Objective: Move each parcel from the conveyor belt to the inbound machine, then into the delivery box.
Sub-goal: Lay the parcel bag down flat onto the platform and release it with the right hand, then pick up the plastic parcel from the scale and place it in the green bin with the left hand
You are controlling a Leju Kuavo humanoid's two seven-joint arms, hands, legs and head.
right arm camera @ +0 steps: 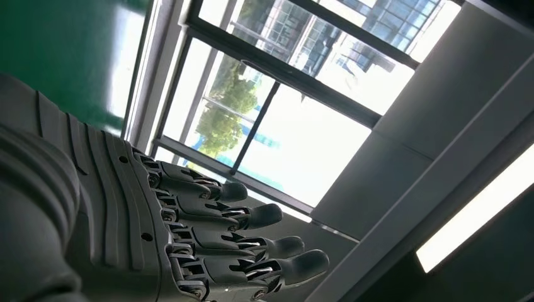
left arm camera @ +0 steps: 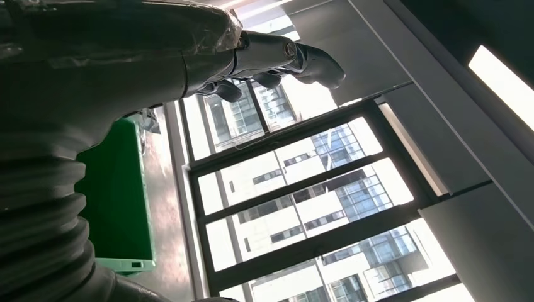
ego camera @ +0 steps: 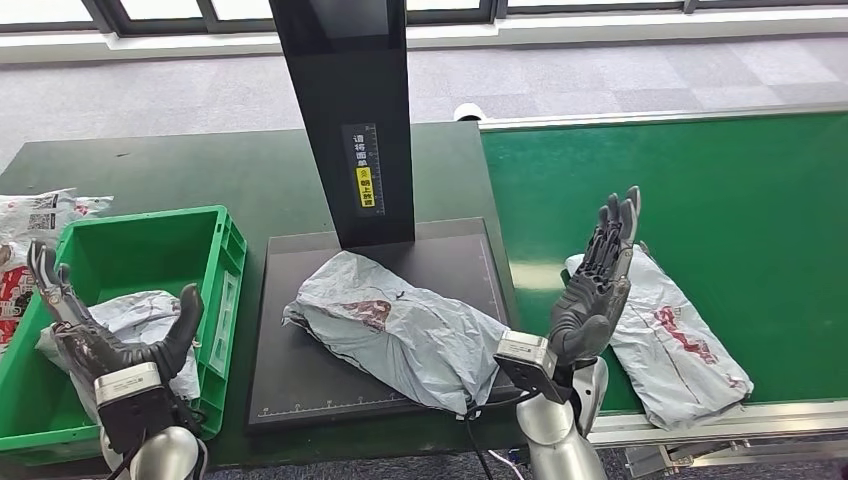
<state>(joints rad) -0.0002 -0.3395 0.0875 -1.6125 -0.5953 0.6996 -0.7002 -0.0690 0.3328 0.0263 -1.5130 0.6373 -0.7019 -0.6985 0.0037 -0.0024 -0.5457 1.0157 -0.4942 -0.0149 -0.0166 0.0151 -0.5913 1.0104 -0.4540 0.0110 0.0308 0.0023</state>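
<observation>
Parcels are sitting at all three stations, so you are looking at a task part-way through. One grey poly-bag parcel (ego camera: 400,335) is lying slantwise on the black platform of the inbound machine (ego camera: 300,385), under its upright black column (ego camera: 345,110), likely placed there so the label side faces the scanner overhead. A second grey parcel (ego camera: 665,335) is waiting on the green conveyor belt (ego camera: 700,190), close to the near edge within the right arm's reach. A third grey parcel (ego camera: 140,320) is resting inside the green delivery box (ego camera: 225,255).

Your right hand (ego camera: 595,290) is standing upright between the machine and the belt parcel, fingers straight and side by side, holding nothing. Your left hand (ego camera: 95,335) is raised over the near side of the box, thumb spread away from the fingers, also gripping nothing. Both palms are facing inward, which reads as a ready pose rather than a grasp.

Judging from this, the parcel on the platform is the one to carry across into the box. Printed white bags (ego camera: 35,215) are lying on the table beyond the box.
</observation>
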